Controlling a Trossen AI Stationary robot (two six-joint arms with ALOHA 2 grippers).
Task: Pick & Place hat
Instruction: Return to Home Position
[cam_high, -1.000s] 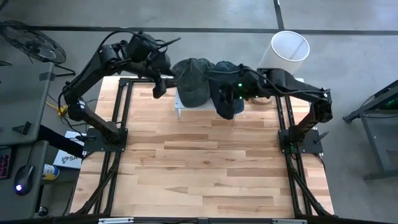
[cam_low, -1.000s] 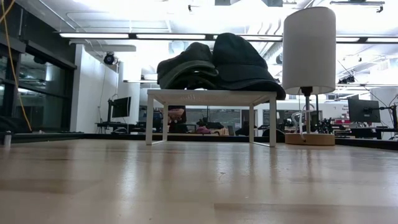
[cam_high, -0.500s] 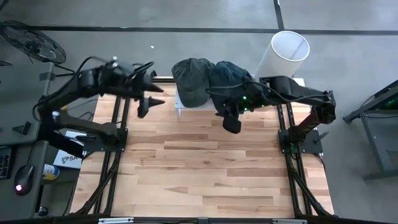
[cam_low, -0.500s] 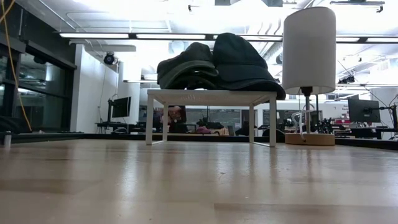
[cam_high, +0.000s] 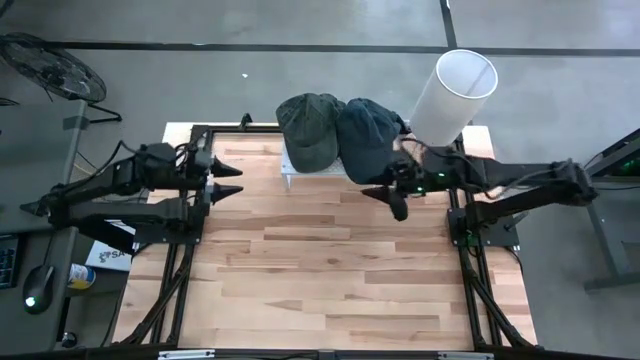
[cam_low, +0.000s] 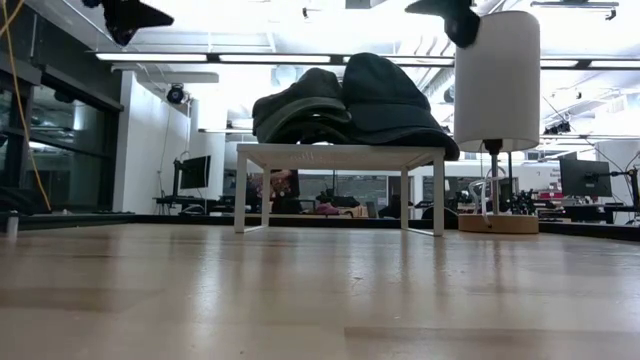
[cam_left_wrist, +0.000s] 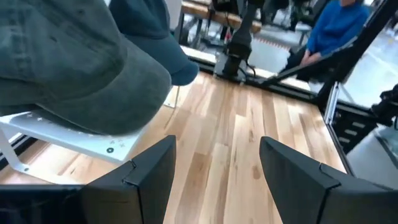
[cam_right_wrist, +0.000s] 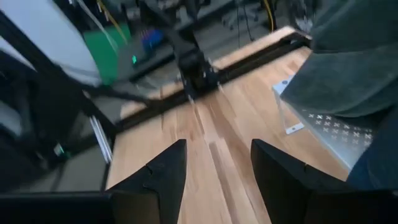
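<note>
Overhead view. White shelf (cam_high: 298, 174) sits at 12 o'clock on the wooden table (cam_high: 320, 280). Two cap piles rest on it, touching side by side: dark green caps (cam_high: 308, 130) toward 11 o'clock, dark blue caps (cam_high: 368, 138) toward 1 o'clock. The blue pile overhangs the shelf's edge. White lamp (cam_high: 455, 95) stands near the 1 o'clock corner, just beside the blue pile.

Left gripper (cam_high: 232, 181) hangs at about 10 o'clock over the table's edge, pointing toward the shelf and well apart from it. Its jaws stand apart with nothing between them; its wrist camera shows bare wood between the fingers (cam_left_wrist: 149, 174). A seated person in a blue top (cam_left_wrist: 339, 25) is beyond the table.

Right gripper (cam_high: 385, 203) hangs at about 2 o'clock, near the blue pile's overhang but clear of it. Jaws apart, empty; fingers (cam_right_wrist: 158, 171) frame bare table.

Table-level view: both grippers are high above the surface, left gripper (cam_low: 130, 15) and right gripper (cam_low: 450, 12) at the upper edge. Neither touches the caps.
</note>
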